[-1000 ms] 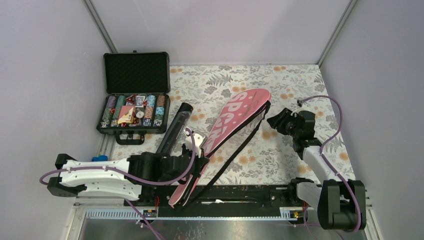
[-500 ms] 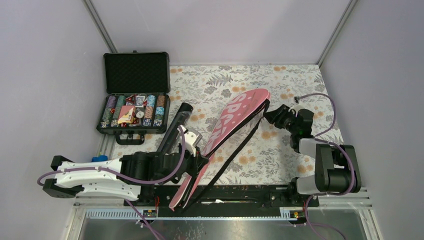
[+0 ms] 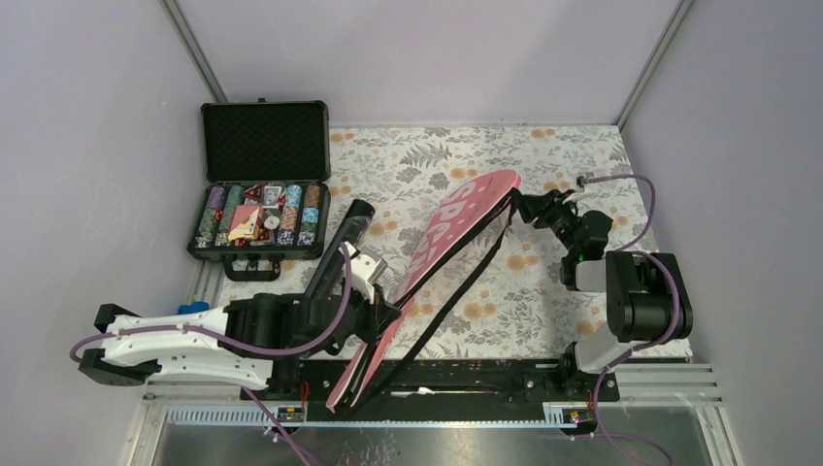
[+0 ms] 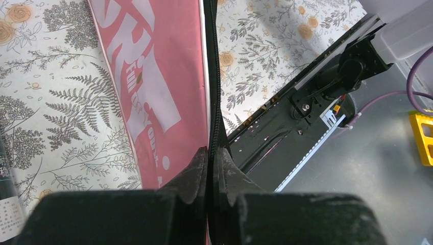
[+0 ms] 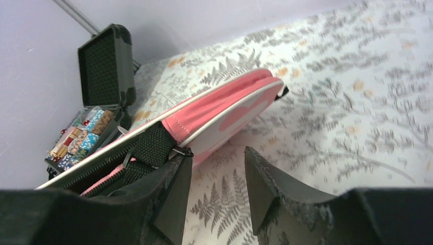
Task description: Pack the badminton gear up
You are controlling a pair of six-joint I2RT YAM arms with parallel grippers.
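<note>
The pink "SPORT" racket bag (image 3: 454, 225) lies slanted across the mat, tilted up on its edge, with its black strap (image 3: 456, 291) hanging beside it. My left gripper (image 3: 380, 309) is shut on the bag's black zipper edge near its narrow end, as the left wrist view (image 4: 210, 153) shows. My right gripper (image 3: 525, 207) is open at the bag's wide far end. In the right wrist view (image 5: 217, 163) its left finger is beside the bag's (image 5: 224, 109) strap webbing (image 5: 153, 145). The long black tube (image 3: 335, 254) lies left of the bag. Rackets and shuttlecocks are hidden.
An open black case of poker chips (image 3: 262, 184) stands at the far left. A small blue block (image 3: 192, 307) sits by the left arm. The black base rail (image 3: 466, 374) runs along the near edge. A yellow part (image 4: 423, 138) lies off the table.
My right gripper has moved away, up to the bag's wide end. My left arm has shifted slightly left, and the bag stands more on its edge.
</note>
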